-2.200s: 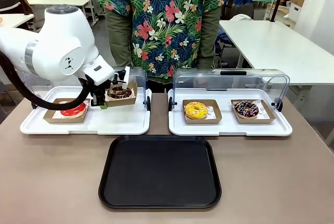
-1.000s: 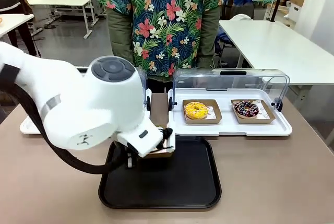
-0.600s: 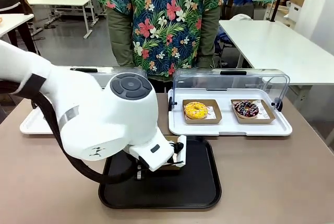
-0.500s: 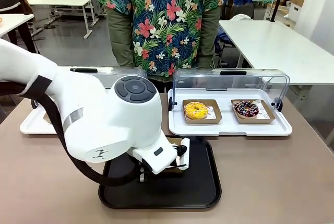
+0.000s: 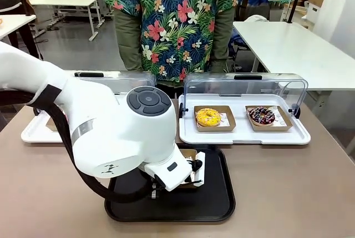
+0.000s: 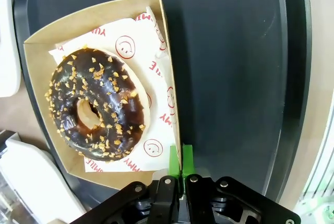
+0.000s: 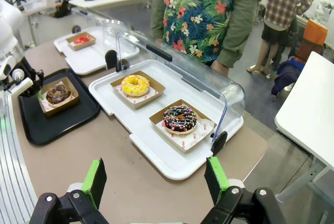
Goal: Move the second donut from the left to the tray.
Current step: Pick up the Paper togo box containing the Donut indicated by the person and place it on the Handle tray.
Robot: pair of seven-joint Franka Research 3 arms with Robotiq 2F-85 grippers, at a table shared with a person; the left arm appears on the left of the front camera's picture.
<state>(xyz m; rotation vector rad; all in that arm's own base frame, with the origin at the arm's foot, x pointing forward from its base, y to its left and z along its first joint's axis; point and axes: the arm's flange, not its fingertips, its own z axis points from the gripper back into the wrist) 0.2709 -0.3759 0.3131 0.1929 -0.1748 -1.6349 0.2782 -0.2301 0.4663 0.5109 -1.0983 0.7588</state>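
Observation:
The second donut from the left (image 6: 96, 104) has dark chocolate icing with pale sprinkles and lies on white paper in a brown cardboard holder (image 6: 36, 62). My left gripper (image 6: 180, 159) is shut on the holder's side wall, green pads pressed together. The holder is low over or on the black tray (image 6: 235, 51). In the front view my left arm hides most of the donut. The holder's edge (image 5: 189, 154) and the left gripper (image 5: 195, 172) show over the tray (image 5: 216, 199). In the right wrist view the donut (image 7: 57, 93) is on the tray (image 7: 62, 122), and my right gripper (image 7: 156, 178) is open and holds nothing.
Behind the black tray are two white display trays with raised clear lids. The right one (image 5: 244, 135) holds a yellow donut (image 5: 208, 117) and a dark streaked donut (image 5: 261, 115). The left one (image 5: 33, 132) is largely behind my arm, with a red donut (image 7: 82, 39). A person (image 5: 172, 21) is at the far side.
My left arm carried the chocolate donut in its holder from the left display tray to the black tray, then moved it lower and a little to the right. The grip stayed shut.

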